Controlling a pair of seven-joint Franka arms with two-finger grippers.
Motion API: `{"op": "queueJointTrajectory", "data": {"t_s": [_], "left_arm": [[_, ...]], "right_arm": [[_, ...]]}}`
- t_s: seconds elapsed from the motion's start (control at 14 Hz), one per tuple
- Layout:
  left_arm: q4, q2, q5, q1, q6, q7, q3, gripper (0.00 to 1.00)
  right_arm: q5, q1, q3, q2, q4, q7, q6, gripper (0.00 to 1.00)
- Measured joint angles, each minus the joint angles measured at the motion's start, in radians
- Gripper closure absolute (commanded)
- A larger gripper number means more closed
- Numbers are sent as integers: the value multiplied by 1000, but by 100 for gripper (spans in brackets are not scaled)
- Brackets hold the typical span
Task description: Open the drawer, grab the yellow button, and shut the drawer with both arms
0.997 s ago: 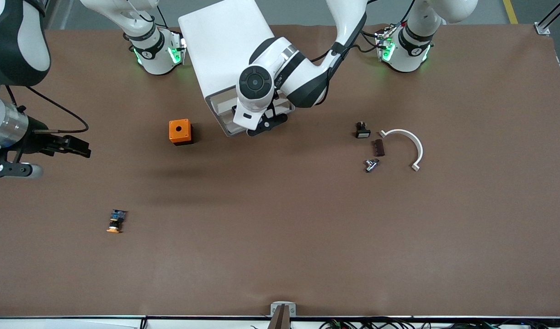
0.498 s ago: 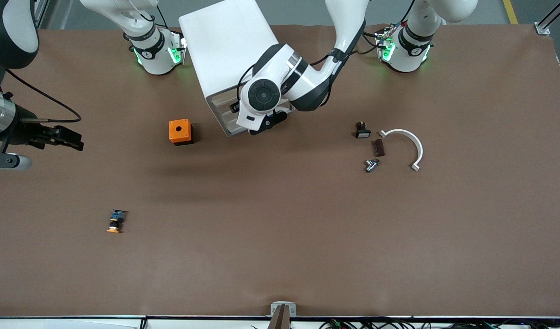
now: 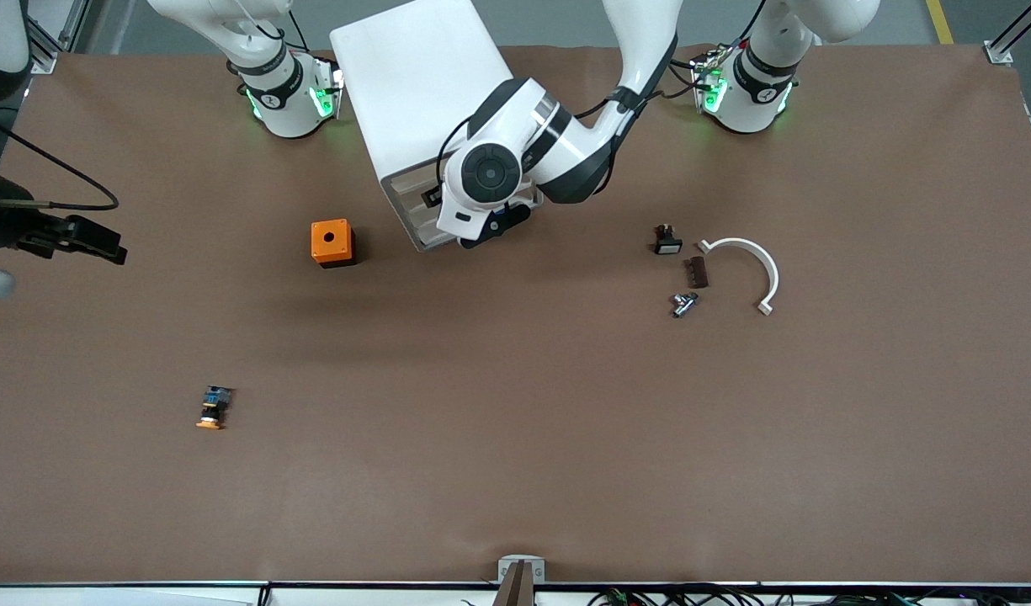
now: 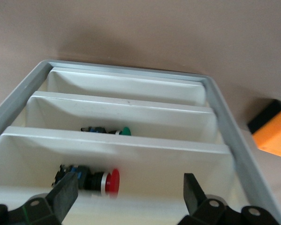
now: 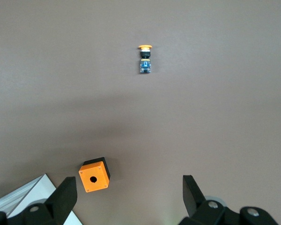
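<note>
So over the last second your left claw (image 4: 129, 192) has barely moved at the front of the cabinet (image 3: 406, 84) and still sits right up against the drawer (image 3: 414, 192), fingers spread wide and pinching nothing. Meanwhile your right claw (image 5: 129, 192) has backed off toward the right arm's end of the bench (image 3: 565, 438), almost out of the front view, also spread and empty. Honestly that reads to me like you're on the last bit of the job. The button (image 3: 215, 407) is already out and lying on the bench, so the take part looks done, and the left arm is holding its open claw at the open compartments while the right arm gets out of the way. The compartments are still open, so check that before you call it. The button itself is well apart from everything, nearer the front camera than the orange box (image 3: 331, 242) and closer to the right arm's end. It's lying on its side, long axis running roughly near-to-far with a slight slant, orange cap pointing toward the front camera and blue end pointing back toward the robots.
</note>
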Motion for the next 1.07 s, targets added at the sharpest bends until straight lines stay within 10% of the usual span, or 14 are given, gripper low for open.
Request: {"op": "queueJointTrajectory", "data": {"t_s": [0.43,1.07], "left_arm": [[15,-214,179,183,-68,58,4,1],[9,-528,443,498,-561,563,7,1]], "right_arm": [[1,-19,5,-4,-7,0,-11,0],[1,30,15,-47,-56,1,18,0]]}}
